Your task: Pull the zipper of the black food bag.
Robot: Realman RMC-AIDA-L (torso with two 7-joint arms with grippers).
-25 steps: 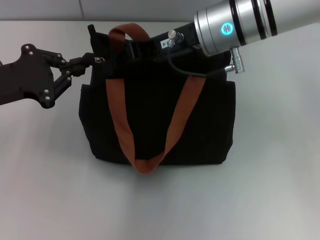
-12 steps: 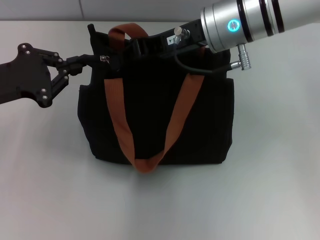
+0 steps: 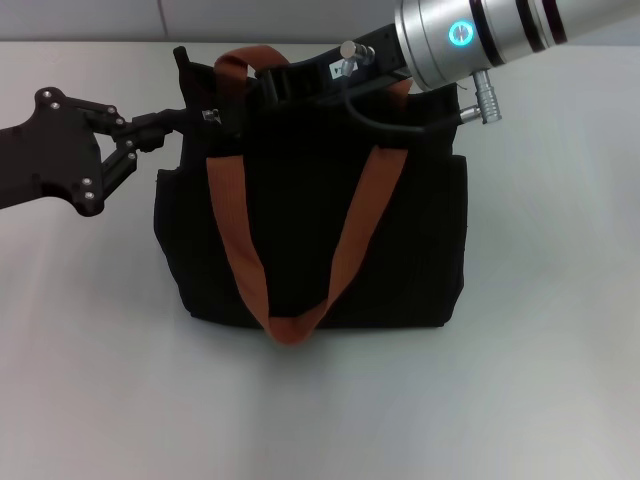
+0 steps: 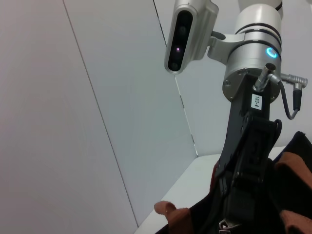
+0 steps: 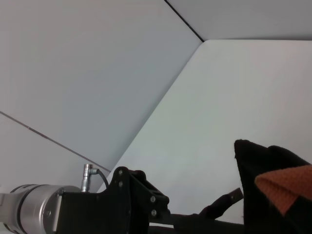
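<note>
Standing toward the far edge of the white bench, a little left of its middle, the black food bag sits upright with one orange-brown strap looped down its near face. At the bag's top edge, on the end nearest the left edge of the bench, the left gripper reaches in level from the left side, its slim fingers pinched together on the fabric beside the zipper, whose small silver tab glints just past the fingertips. From the far right corner the right gripper comes in across the top of the bag and pulls at the zipper's silver tab with its fingertips shut; how firmly it holds the tab cannot be told, since its fingers are lost against the black material. Judging from this, the pull is at or near its start, with the tab close to the left end of the zip line. The main risk is the thin tab slipping out of the pinch if the pull runs at an angle to the zip line. A second risk is the soft, light bag dragging or tipping along the bench with the pull if the left arm is not truly bracing it, so the slider would travel nowhere.
</note>
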